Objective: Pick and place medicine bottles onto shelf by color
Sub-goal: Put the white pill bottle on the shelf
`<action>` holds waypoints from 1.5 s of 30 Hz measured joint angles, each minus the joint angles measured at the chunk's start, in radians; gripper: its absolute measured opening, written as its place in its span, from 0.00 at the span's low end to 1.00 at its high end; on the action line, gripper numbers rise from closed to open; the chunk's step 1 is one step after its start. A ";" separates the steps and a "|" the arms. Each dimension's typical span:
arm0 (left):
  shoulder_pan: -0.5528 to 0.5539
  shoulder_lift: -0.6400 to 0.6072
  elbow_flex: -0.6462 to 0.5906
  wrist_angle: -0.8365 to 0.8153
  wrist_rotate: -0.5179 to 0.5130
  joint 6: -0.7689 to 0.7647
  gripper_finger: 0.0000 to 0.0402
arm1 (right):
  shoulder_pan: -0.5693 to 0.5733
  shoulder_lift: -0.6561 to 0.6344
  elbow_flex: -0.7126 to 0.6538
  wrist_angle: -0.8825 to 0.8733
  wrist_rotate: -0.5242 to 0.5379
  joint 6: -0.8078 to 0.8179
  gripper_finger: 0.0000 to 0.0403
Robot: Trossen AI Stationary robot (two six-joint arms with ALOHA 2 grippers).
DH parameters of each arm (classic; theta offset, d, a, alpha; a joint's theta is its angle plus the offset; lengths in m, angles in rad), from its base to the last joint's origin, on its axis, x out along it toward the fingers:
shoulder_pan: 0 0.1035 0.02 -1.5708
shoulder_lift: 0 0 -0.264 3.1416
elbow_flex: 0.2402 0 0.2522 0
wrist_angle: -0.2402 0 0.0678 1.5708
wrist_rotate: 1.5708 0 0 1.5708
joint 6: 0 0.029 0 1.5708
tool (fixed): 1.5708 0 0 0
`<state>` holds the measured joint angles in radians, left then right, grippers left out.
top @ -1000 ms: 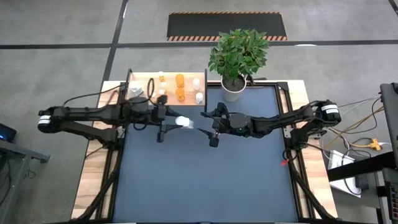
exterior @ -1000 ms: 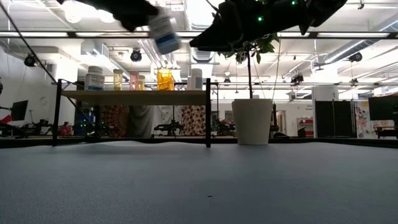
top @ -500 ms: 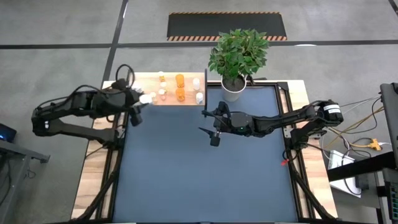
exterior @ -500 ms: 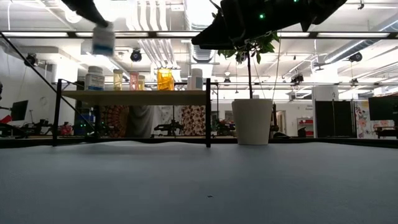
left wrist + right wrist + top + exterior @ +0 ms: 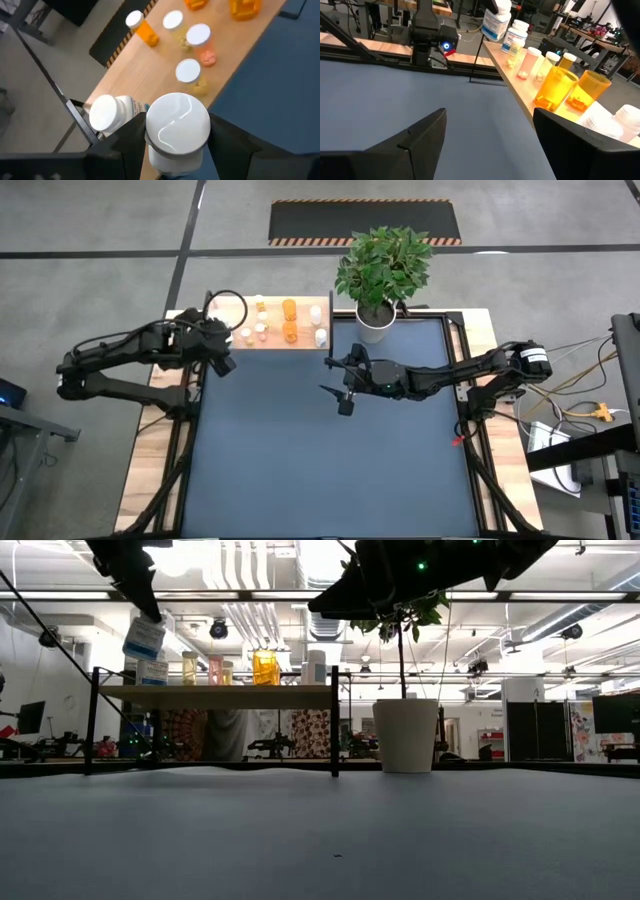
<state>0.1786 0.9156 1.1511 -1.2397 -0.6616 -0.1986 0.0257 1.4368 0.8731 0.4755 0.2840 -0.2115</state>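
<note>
A: Any readable text or labels?

B: None I can make out. The white bottle [image 5: 144, 637] my left gripper [image 5: 177, 150] holds has a blue-and-white label, but the print is too small to read. Same for the white bottle already on the shelf [image 5: 235, 47]: label visible, print illegible.

A: Signs in the room?

B: Nothing legible, only a striped floor mat [image 5: 365, 221], no lettering.

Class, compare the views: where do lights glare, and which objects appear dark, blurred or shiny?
Low view: ceiling lights glare, so the arms show as dark silhouettes above the shelf. Left wrist view: the held white bottle has a curved sheen on its cap. Right wrist view: that gripper's own fingers are close, dark and soft-edged.
</note>
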 joint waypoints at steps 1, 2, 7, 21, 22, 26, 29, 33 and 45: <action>0.005 0.000 0.000 0.001 0.003 0.019 0.42 | 0.000 0.000 -0.001 -0.001 0.000 0.000 0.71; 0.009 -0.001 0.000 0.001 0.009 0.028 0.42 | 0.000 0.000 -0.003 -0.003 0.000 0.000 0.71; 0.037 -0.031 -0.002 0.002 0.024 0.048 0.42 | 0.000 0.001 -0.009 -0.014 -0.002 0.000 0.70; 0.132 -0.030 -0.148 0.196 0.030 0.050 0.42 | 0.000 0.001 -0.010 -0.015 -0.005 0.010 0.71; 0.141 -0.023 -0.148 0.202 0.028 0.049 0.42 | 0.000 0.001 -0.010 -0.015 -0.005 0.013 0.71; 0.177 0.002 -0.148 0.222 0.026 0.036 0.42 | 0.000 0.001 -0.010 -0.015 -0.006 0.014 0.71; 0.207 0.024 -0.148 0.222 0.023 0.023 0.42 | 0.000 0.001 -0.010 -0.015 -0.006 0.015 0.71; 0.225 0.034 -0.148 0.217 0.019 0.026 0.42 | 0.000 0.001 -0.010 -0.015 -0.006 0.017 0.72; 0.228 -0.039 -0.148 0.203 0.080 0.021 0.50 | 0.000 0.001 -0.010 -0.016 -0.006 0.011 0.72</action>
<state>0.4068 0.8769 1.0031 -1.0372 -0.5812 -0.1776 0.0257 1.4378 0.8631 0.4596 0.2775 -0.2002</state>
